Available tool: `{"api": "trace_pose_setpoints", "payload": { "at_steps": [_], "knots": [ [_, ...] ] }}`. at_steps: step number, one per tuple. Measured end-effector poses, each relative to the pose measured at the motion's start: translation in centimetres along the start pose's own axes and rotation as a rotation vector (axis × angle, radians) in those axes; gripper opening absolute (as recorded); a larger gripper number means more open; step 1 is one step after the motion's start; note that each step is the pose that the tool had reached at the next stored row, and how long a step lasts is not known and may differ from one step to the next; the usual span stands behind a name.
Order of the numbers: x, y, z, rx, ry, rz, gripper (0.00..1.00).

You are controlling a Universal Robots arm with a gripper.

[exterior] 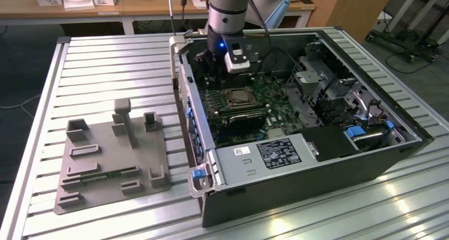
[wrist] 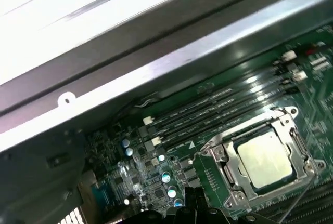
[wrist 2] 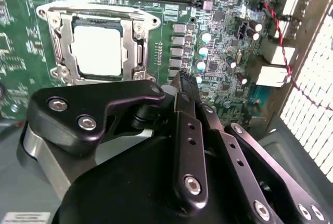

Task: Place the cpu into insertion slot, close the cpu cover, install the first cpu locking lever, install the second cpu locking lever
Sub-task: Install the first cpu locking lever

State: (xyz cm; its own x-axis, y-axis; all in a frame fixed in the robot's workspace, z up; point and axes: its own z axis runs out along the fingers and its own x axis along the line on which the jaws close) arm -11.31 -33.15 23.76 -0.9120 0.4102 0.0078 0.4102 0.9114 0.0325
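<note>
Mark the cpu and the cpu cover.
cpu (wrist 2: pixel 98 52), second wrist view, centre of its pale metal top.
cpu cover (wrist 2: pixel 61 47), second wrist view, a side rail of the silver frame.

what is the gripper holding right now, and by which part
Nothing: the gripper is shut with nothing between its fingers, above the board; the cpu sits in its socket.

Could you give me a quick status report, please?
Gripper shut, close beside insertion slot. Cpu seated, cpu cover down over it. Nothing blocking the slot.
</note>
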Motion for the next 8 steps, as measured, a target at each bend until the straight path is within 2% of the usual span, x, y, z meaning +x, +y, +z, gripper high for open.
{"api": "trace_pose_setpoints", "payload": {
  "at_steps": [8],
  "knots": [
    [0.0,0.0,0.1,0.0012,0.0048,-0.145,0.1]
  ]
}}
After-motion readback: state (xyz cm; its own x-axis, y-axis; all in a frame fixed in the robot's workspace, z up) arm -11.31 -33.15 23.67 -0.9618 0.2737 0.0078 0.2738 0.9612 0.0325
